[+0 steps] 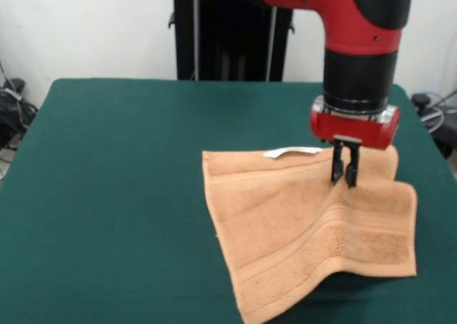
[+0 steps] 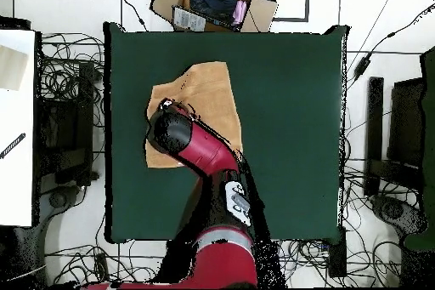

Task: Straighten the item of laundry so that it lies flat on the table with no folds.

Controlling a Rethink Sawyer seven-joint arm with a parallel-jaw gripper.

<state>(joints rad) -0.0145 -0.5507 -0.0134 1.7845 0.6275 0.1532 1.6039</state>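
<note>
Currently: pincer pinching the towel near its far edge

Note first the pincer, which descends from the red arm with its two dark fingers drawn close together and their tips pressed into the cloth; it appears clamped on a small pinch of the towel. The towel lies on the green table, in the front view toward the table's right edge and reaching toward its near edge. It is not flat: the right part rises in a hump under the pincer and the lower right corner lifts clear of the table, casting a shadow. A white loop tag lies at the towel's far edge, just beside the pincer. Observe the governing relation: nearly all of the cloth spreads from the grip point toward the table's near edge and leftward, its band stripes running diagonally. You would therefore judge that pulling toward the far right corner should tension the fold.
</note>
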